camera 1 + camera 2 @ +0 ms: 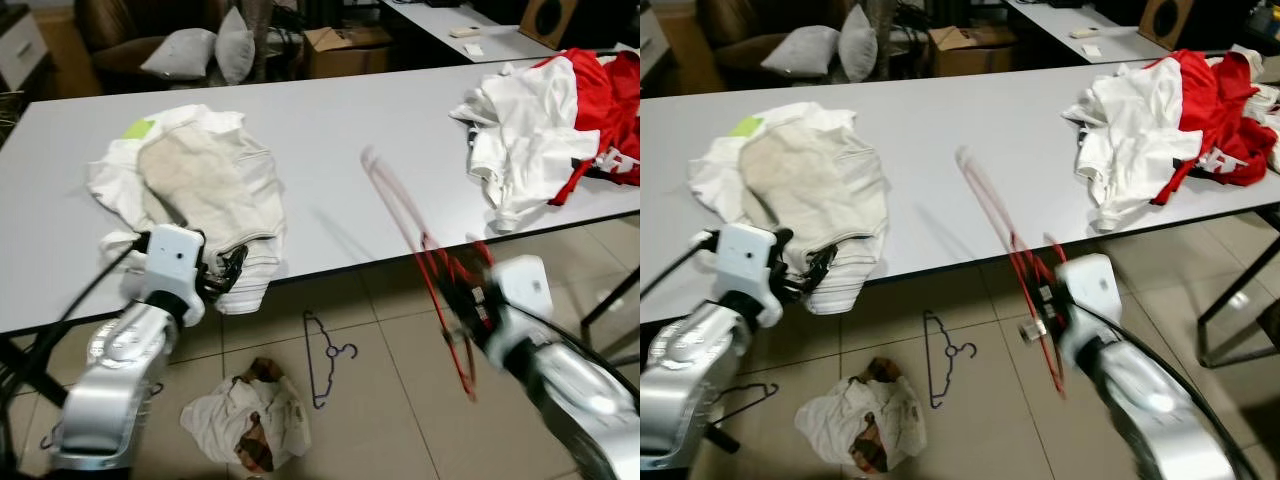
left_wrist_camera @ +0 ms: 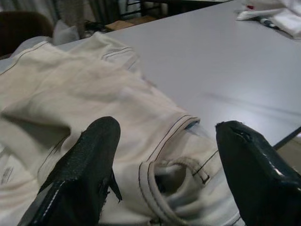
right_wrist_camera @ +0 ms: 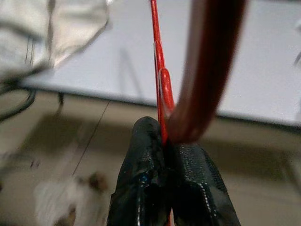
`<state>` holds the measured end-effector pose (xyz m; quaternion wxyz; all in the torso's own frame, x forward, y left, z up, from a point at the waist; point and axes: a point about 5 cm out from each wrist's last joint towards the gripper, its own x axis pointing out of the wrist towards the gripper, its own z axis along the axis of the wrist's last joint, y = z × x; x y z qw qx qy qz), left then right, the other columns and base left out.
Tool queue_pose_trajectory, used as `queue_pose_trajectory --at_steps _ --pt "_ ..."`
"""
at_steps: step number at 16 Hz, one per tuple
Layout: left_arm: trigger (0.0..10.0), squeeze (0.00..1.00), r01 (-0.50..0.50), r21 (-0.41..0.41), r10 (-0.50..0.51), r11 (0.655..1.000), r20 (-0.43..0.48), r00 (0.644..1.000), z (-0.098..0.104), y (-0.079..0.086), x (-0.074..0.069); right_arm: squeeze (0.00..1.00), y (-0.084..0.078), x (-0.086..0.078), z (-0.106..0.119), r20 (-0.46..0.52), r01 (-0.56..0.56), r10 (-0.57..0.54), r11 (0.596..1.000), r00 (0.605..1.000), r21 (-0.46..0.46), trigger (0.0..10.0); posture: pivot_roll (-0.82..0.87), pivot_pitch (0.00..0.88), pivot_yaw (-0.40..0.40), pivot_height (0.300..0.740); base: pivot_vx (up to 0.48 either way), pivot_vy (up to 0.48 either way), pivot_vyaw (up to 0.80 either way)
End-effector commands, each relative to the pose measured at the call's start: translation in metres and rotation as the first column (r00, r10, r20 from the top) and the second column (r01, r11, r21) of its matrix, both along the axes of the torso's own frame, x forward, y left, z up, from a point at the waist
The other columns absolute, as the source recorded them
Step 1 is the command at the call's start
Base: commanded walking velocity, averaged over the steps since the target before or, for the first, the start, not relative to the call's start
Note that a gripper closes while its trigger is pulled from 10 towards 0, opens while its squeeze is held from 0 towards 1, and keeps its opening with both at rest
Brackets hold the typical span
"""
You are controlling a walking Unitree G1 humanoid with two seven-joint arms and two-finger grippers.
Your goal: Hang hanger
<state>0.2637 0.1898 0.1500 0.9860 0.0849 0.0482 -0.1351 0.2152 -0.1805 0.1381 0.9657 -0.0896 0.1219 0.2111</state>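
Hanger [image 1: 430, 270], red wire: clenched in right gripper [image 3: 164, 141] fingers, held blurred over table [image 1: 330, 130] front edge. Left gripper [image 2: 164, 160] spread wide over cream trousers [image 1: 215, 185]. Advice: steady the swing before hanging (second hanger [image 1: 325, 355] lies on floor). Legible writing: none.

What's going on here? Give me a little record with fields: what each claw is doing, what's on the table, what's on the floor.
right gripper: shut on the red hanger, held over the table's front edge; blurred
left gripper: open, at the cream garment
table: cream garment at the robot's left; white and red clothes pile at its right
floor: dark wire hanger and crumpled cloth in front of the table
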Motion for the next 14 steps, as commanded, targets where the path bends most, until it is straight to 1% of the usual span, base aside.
queue_pose_trajectory --at_steps 1,2,3,4,5,6,7,9,10,11,12,13,14 --pt "10.0 1.0 0.028 0.005 -0.028 1.0 -0.006 1.0 0.001 0.001 -0.003 0.0 0.002 -0.003 0.007 0.025 -0.069 0.069 0.997 0.997 0.016 10.0 -0.07 0.0 0.001 0.74 0.0 0.0 0.0" --pt "10.0 1.0 0.049 -0.001 -0.049 0.999 -0.053 0.997 -0.003 0.003 -0.005 0.0 0.001 -0.008 0.007 0.011 -0.126 0.126 0.992 0.992 0.008 10.0 -0.07 0.0 0.001 0.74 0.0 0.0 0.0" --pt "10.0 1.0 0.042 -0.009 -0.042 0.999 -0.108 0.993 -0.01 0.004 -0.006 0.0 -0.001 -0.01 0.008 -0.003 -0.16 0.16 0.987 0.987 0.003 10.0 -0.07 0.0 0.001 0.74 0.0 0.0 0.0" --pt "10.0 1.0 0.01 0.01 -0.008 1.0 -0.136 0.991 -0.016 0.008 -0.007 0.0 -0.002 -0.011 0.008 -0.013 -0.174 0.174 0.985 0.985 0.001 10.0 -0.08 0.0 -0.001 0.74 0.0 0.0 0.0" --pt "10.0 1.0 -0.078 0.052 0.085 0.996 -0.137 0.987 -0.02 0.015 -0.004 0.0 -0.003 -0.012 0.008 -0.019 -0.187 0.187 0.982 0.982 -0.001 10.0 -0.08 0.0 -0.004 0.74 0.0 0.0 0.0" --pt "10.0 1.0 -0.154 0.061 0.161 0.986 -0.122 0.979 -0.022 0.02 -0.002 0.0 -0.003 -0.014 0.009 -0.026 -0.205 0.206 0.979 0.978 0.005 10.0 -0.08 0.0 -0.005 0.74 0.0 0.0 0.0" --pt "10.0 1.0 -0.174 0.058 0.18 0.983 -0.119 0.976 -0.023 0.02 -0.002 0.0 -0.002 -0.015 0.009 -0.031 -0.222 0.222 0.975 0.975 0.01 10.0 -0.08 0.0 -0.007 0.74 0.0 0.0 0.0" --pt "10.0 1.0 -0.185 0.073 0.195 0.98 -0.16 0.968 -0.029 0.018 -0.003 0.0 -0.001 -0.018 0.009 -0.042 -0.259 0.259 0.966 0.965 0.01 10.0 -0.09 0.0 -0.011 0.74 0.0 0.0 0.0" --pt "10.0 1.0 -0.22 0.021 0.22 0.975 -0.2 0.955 -0.034 0.016 -0.003 0.0 -0.001 -0.02 0.008 -0.05 -0.271 0.271 0.962 0.961 0.009 10.0 -0.09 0.0 -0.017 0.74 0.0 0.0 0.0" --pt "10.0 0.87 -0.238 -0.063 0.22 0.969 -0.219 0.951 -0.036 0.011 -0.002 0.0 -0.003 -0.02 0.008 -0.053 -0.274 0.274 0.962 0.96 0.007 10.0 -0.09 0.0 -0.023 0.74 0.0 0.0 0.0" --pt "10.0 0.62 -0.237 -0.122 0.206 0.964 -0.224 0.953 -0.037 0.007 0.0 0.0 -0.004 -0.019 0.008 -0.053 -0.275 0.275 0.961 0.96 0.008 10.0 -0.08 0.0 -0.024 0.74 0.0 0.0 0.0" --pt "3.7 0.16 -0.244 -0.181 0.196 0.953 -0.246 0.949 -0.039 0.004 0.001 0.0 -0.004 -0.019 0.008 -0.053 -0.279 0.279 0.96 0.959 0.007 10.0 -0.08 0.0 -0.026 0.74 0.0 0.0 0.0" --pt "0.7 0.0 -0.244 -0.194 0.191 0.95 -0.256 0.948 -0.04 0.003 0.001 0.0 -0.004 -0.019 0.008 -0.054 -0.281 0.281 0.96 0.958 0.006 10.0 -0.09 0.0 -0.026 0.74 0.0 0.0 0.0"
